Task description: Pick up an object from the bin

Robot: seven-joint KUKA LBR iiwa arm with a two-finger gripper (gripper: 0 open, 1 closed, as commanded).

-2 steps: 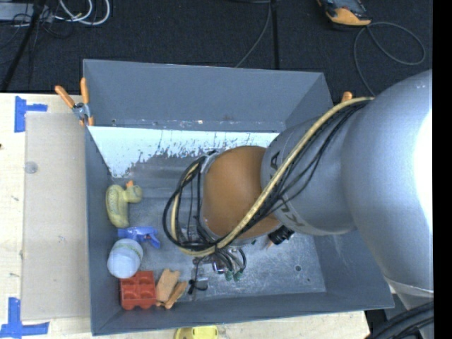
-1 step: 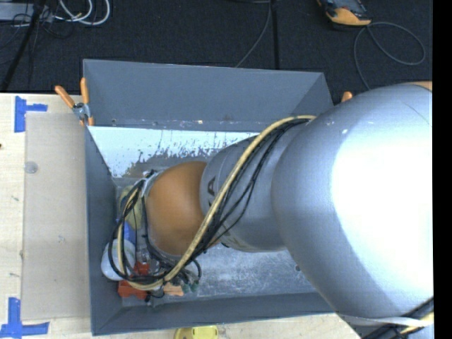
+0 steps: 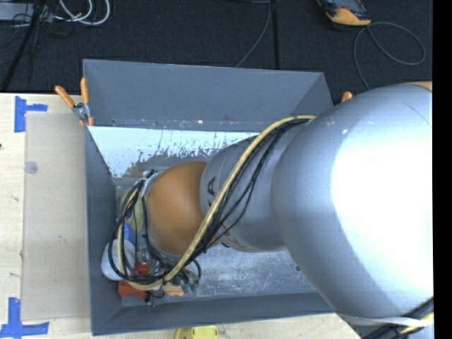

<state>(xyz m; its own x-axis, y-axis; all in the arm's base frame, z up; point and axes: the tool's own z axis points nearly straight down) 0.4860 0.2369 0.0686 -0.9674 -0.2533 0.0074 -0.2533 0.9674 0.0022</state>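
silver arm [image 3: 353, 210] reaches from the right, orange cover [image 3: 173, 203] low in the lower-left corner of the bin [image 3: 212, 90]; gripper [image 3: 145, 270] beside a white thing [image 3: 111, 265] and red bits [image 3: 131, 289], grip impossible to tell

The big silver arm [image 3: 339, 210] comes in from the right and slants down toward the lower left, its last links narrowing to the wrist. An orange cover [image 3: 173, 207] caps the wrist. Black and yellow cables [image 3: 212, 217] run along the arm, loop round the cover and bunch at the hand [image 3: 145, 272], which they mostly hide.
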